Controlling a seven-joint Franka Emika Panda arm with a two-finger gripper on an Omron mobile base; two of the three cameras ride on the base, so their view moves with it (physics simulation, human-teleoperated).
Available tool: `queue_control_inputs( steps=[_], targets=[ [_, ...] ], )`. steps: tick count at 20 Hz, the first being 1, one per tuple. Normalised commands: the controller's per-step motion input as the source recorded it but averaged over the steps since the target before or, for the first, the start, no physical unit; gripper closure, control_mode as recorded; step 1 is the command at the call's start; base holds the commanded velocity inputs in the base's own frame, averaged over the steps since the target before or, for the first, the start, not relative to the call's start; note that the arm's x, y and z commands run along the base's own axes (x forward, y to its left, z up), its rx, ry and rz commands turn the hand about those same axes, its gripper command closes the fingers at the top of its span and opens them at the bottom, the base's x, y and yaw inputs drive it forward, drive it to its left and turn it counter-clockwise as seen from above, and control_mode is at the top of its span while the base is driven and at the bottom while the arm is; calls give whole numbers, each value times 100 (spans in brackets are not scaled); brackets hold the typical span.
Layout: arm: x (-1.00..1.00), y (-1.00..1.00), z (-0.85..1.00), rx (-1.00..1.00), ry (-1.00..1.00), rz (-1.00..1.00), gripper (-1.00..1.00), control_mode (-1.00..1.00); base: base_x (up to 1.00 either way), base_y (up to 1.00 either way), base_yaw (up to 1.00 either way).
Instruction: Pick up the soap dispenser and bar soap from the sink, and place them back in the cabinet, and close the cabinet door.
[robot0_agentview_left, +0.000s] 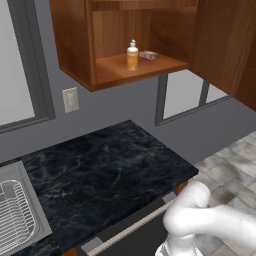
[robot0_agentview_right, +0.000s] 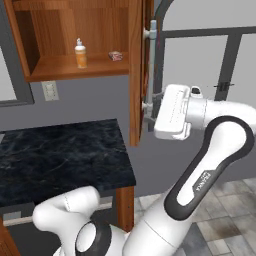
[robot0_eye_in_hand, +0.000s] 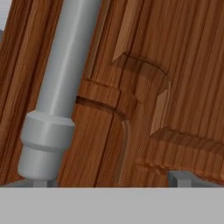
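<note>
Soap dispenser (robot0_agentview_left: 132, 55) and bar soap (robot0_agentview_left: 148, 55) stand already on the cabinet (robot0_agentview_left: 75, 45) shelf. Cabinet door (robot0_agentview_right: 135, 75) is open, its handle (robot0_agentview_right: 152, 75) just before the wide-open, empty gripper (robot0_agentview_right: 148, 112). I would push the panel flat and steadily, avoiding the bar.
</note>
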Motion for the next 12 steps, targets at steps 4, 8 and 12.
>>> queue_control_inputs(
  steps=[4,8,12],
  targets=[
    [-9,66,0,0,0,0,-100,-100,0,0,0],
    [-1,62,0,0,0,0,-100,-100,0,0,0],
    [0,67,0,0,0,-3,-100,-100,0,0,0]
  ],
)
